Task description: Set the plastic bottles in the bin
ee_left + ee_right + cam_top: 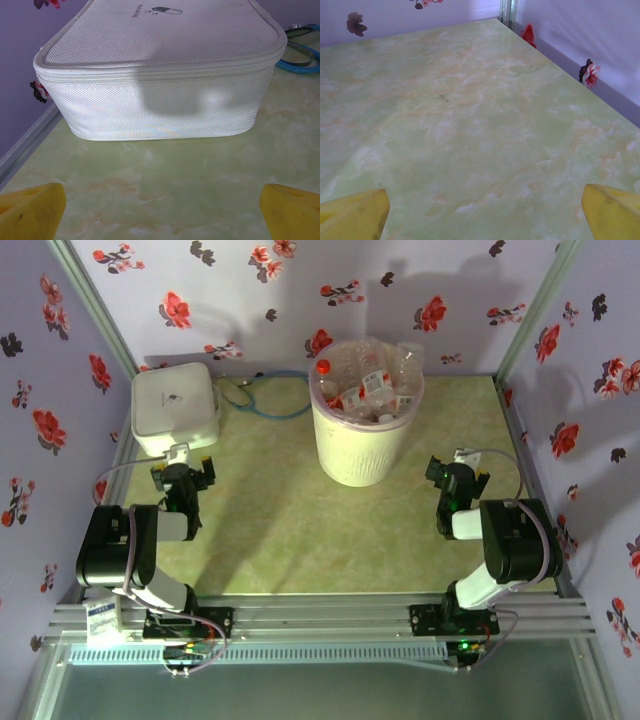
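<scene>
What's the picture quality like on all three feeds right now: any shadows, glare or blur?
Top external: evenly lit; soft shadows fall on the back wall and table, and the bottles in the bin look washed out. Left wrist: a grey shadow crosses the near side of the white case, weave sharp. Right wrist: table crisp, no glare; yellow fingertips slightly soft.

The bench (300, 550) has a pale green, marble-patterned top with faint orange veining, and lilac walls (250, 290) printed with red and dark flowers enclose it on three sides. Slim metal posts (95, 310) stand in the two back corners, and ribbed aluminium rails (320, 615) run across the near edge. Light falls from above and in front, casting soft grey shadows on the back wall and across the bench top.
</scene>
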Controlling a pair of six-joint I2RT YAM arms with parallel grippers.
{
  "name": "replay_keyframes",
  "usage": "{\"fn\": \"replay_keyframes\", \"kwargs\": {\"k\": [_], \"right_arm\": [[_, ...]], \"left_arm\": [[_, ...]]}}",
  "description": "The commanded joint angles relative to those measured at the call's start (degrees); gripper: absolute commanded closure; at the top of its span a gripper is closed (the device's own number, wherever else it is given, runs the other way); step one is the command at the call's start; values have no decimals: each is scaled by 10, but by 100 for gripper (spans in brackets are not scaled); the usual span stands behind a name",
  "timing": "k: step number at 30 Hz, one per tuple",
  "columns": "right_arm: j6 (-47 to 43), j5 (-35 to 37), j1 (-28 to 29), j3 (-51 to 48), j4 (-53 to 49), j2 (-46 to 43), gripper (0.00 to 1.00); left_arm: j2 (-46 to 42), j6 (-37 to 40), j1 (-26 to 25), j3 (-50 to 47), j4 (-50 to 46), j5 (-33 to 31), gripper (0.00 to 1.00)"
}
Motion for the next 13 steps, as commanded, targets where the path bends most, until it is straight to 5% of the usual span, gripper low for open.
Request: {"fn": "replay_keyframes", "kwargs": {"k": [1,13], "right_arm": [[2,-1,0,2,12,-2,1],[0,-3,1,0,14,-4,1]], "left_arm": [[4,-5,3,-1,17,3,0],[4,-5,3,-1,17,3,0]]}}
